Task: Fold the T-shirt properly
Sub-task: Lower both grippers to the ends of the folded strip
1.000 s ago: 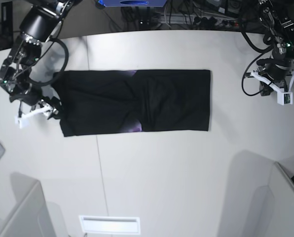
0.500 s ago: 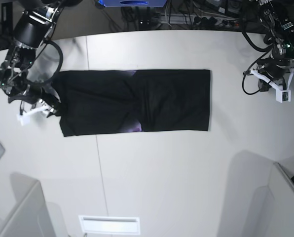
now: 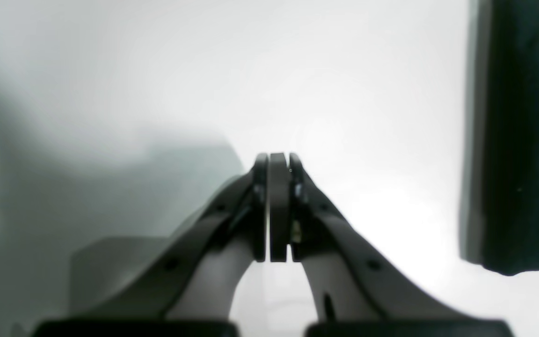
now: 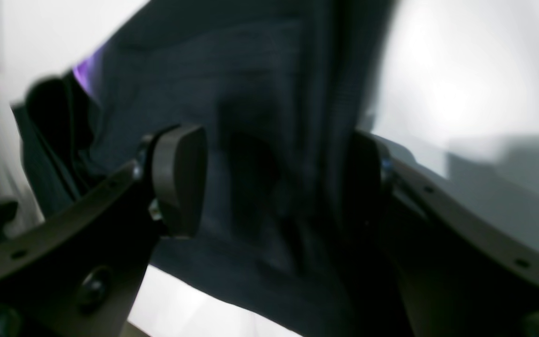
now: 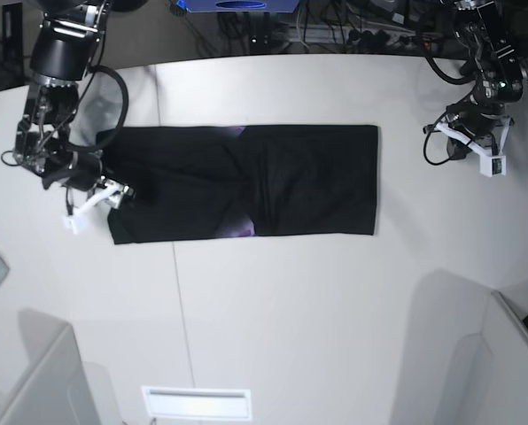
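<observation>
Both grippers off T-shirt [image 5: 246, 181]; right jaws apart.

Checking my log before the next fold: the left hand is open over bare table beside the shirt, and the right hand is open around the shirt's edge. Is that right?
Not quite. The left hand is shut, its fingers pressed together with nothing between them, as the left wrist view shows. The rest holds: it is over bare table beside the shirt, and the right hand is open around the shirt's edge.

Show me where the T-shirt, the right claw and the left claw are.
T-shirt [image 5: 308, 181], base view, flat black middle.
Right claw [image 4: 274, 187], right wrist view, gap between its open fingers.
Left claw [image 3: 278, 161], left wrist view, closed fingertips.
</observation>
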Motion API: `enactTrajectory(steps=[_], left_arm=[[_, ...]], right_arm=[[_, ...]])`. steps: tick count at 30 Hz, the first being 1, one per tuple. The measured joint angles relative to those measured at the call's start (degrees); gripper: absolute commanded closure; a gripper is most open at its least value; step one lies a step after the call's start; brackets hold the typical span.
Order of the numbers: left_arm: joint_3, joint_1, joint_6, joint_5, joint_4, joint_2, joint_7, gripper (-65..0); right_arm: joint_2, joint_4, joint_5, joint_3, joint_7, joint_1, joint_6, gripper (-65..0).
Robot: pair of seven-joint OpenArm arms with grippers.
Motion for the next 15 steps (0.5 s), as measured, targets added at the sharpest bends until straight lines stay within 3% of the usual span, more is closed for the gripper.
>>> enactTrajectory(steps=[4, 8, 12, 15], left_arm=[[2.9, -1.6, -0.1, 0.1, -0.3, 0.5, 0.4, 0.0], [4.7, -4.2, 0.0, 8.0, -3.0, 1.9, -0.1, 0.0], [6.9, -6.9, 0.0, 12.3, -4.4, 5.0, -1.2, 0.0], [9.5, -7.6, -0.8, 12.2, -4.5, 5.7, -1.5, 0.0]], right_arm=[[-0.6, 0.0, 0.9, -1.1, 1.8, -0.3, 0.0, -41.0], [-0.5, -0.1, 0.8, -1.2, 2.0, -0.4, 0.3, -37.1], [-0.6, -0.1, -3.8, -1.2, 1.9, -0.3, 0.3, -16.7], [-1.3, 0.0, -8.8, -1.1, 2.1, 0.1, 0.3, 0.0]])
